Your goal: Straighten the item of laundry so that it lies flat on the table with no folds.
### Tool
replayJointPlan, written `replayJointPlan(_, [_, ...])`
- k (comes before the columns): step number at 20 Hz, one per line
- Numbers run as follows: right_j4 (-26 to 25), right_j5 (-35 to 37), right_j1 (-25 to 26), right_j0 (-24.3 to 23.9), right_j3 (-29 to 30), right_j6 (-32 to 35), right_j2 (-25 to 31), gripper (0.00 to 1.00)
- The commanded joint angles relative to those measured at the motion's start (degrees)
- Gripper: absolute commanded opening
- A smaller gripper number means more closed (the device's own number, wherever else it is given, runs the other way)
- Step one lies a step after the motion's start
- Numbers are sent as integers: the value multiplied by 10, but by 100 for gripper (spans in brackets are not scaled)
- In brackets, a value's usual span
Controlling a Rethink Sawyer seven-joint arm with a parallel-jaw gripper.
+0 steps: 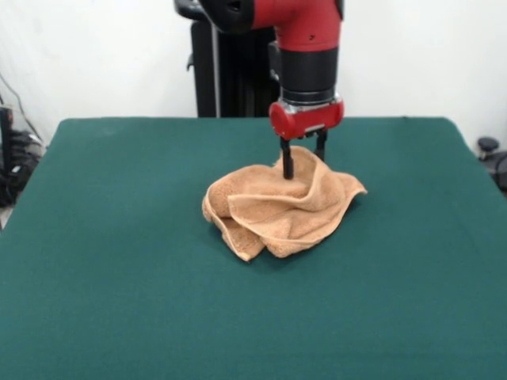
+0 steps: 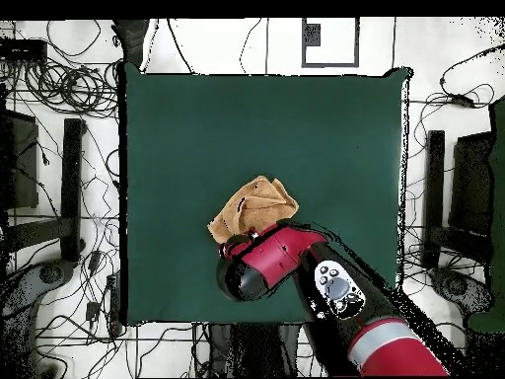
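Note:
The tan-orange towel [image 1: 281, 207] lies crumpled in a heap with several folds near the middle of the green table [image 1: 119, 301]. My gripper [image 1: 304, 162] stands straight down over the towel's far upper part. Its two dark fingers [image 1: 287, 162] stand apart, one on each side of a raised fold, so it is open around the cloth. In the overhead view the towel [image 2: 254, 209] shows just beyond the red arm [image 2: 271, 259], which hides the gripper and the towel's near edge.
The robot's black pedestal [image 1: 230, 79] stands behind the table's far edge. Cables and dark stands [image 2: 69, 188] lie on the floor around the table [image 2: 325, 128].

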Motion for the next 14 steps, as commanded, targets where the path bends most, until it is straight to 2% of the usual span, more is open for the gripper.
replayJointPlan(1, [-22, 50, 17, -13, -16, -76, 15, 100])
replayJointPlan(7, [-34, 31, 35, -21, -19, -63, 11, 100])
replayJointPlan(14, [-26, 43, 72, -68, -27, -103, 39, 100])
